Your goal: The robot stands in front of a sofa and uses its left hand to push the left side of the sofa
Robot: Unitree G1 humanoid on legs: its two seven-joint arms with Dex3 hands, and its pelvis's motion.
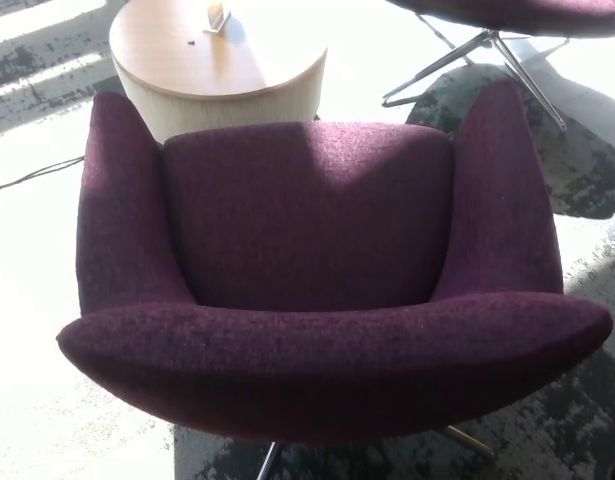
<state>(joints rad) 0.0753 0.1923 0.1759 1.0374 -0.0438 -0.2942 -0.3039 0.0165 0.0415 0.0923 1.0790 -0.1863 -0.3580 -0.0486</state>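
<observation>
Purple fabric tub-shaped sofa fills the near centre, backrest nearest; round light-wood side table sits far left behind it, metal chair legs far right. Neither hand in view, so fingers' state can't be told. Push on the left side looks not yet started.

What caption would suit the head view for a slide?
Purple fabric sofa chair seen from above, round wooden side table behind it, no robot hand in view yet.

We see a round wooden table at eleven o'clock, sunlit mottled carpet, chair legs at one o'clock.
</observation>
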